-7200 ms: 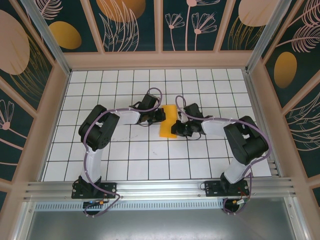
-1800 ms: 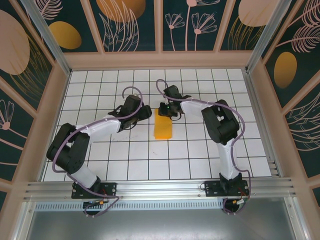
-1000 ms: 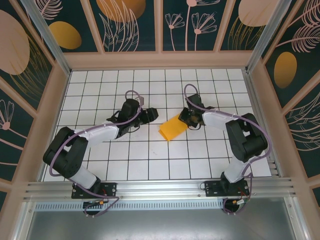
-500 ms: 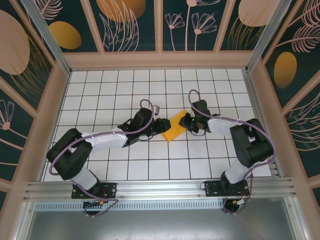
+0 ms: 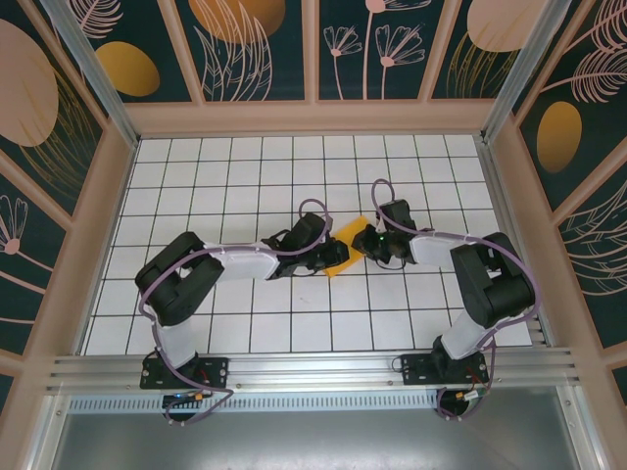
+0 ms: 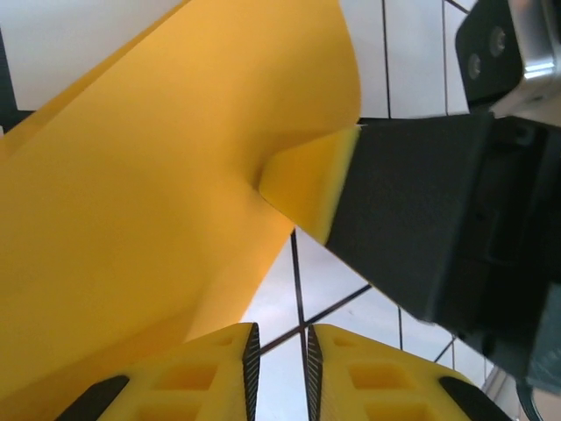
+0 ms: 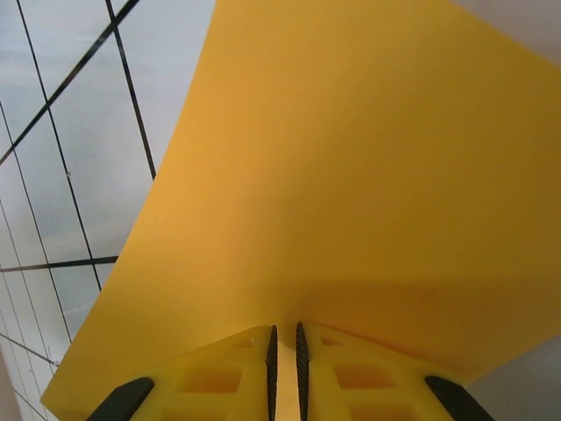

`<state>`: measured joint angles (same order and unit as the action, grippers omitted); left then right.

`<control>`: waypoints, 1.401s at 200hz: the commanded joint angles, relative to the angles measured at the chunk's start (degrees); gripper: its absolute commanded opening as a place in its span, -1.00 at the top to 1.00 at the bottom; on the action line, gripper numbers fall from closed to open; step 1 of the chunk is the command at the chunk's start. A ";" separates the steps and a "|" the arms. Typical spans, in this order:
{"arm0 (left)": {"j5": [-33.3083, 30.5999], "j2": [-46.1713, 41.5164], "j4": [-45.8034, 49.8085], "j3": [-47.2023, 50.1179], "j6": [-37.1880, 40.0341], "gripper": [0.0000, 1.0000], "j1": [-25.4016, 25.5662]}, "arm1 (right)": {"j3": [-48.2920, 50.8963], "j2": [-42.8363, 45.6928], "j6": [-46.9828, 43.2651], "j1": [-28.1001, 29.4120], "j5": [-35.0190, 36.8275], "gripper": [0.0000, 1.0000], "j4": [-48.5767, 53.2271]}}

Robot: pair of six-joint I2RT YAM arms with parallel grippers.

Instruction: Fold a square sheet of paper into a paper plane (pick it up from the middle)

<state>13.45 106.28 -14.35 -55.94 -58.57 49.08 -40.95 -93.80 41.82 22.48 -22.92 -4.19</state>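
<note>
The square sheet of paper (image 5: 350, 233), orange-yellow and folded over, hangs slanted just above the white grid floor at mid-table. My right gripper (image 5: 369, 241) is closing on its right end; in the right wrist view the paper (image 7: 351, 158) runs into the slit between the right gripper's (image 7: 283, 329) yellow fingers. My left gripper (image 5: 336, 258) is at the paper's lower-left end. In the left wrist view its jaws (image 6: 279, 329) stand a narrow slit apart with bare floor showing through, and the paper (image 6: 158, 175) lies up and left of them. The paper plane is not made yet.
The right gripper's black body (image 6: 421, 219) crowds close in front of the left gripper. A wooden frame (image 5: 313, 117) with painted panels walls the white grid floor (image 5: 245, 176) on three sides. The arm bases sit on a metal rail (image 5: 313, 370) at the near edge.
The left gripper has slid right to the paper's lower-left end, and its jaws are closing, now a slit apart. The right gripper is closing on the paper and has barely moved.
</note>
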 commanded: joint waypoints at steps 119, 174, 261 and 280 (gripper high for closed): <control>-3.05 4.80 7.49 -4.21 2.56 0.64 0.22 | 5.27 1.77 -5.44 -0.41 -6.29 0.88 -2.69; -0.49 4.24 4.06 -4.39 3.18 0.59 0.19 | 5.53 0.35 -4.25 -0.68 -4.88 0.88 -3.02; 2.22 5.91 3.72 -3.90 3.21 0.59 0.23 | 6.23 -0.27 -0.92 -0.92 -4.33 0.87 -4.60; 0.92 6.62 6.25 -4.73 4.03 0.61 0.23 | 6.19 -0.25 -0.99 -0.94 -4.08 0.87 -4.33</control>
<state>14.79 110.96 -11.22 -59.22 -56.53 49.08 -35.55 -93.12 39.86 22.04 -27.94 -7.55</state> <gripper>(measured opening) 0.200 0.066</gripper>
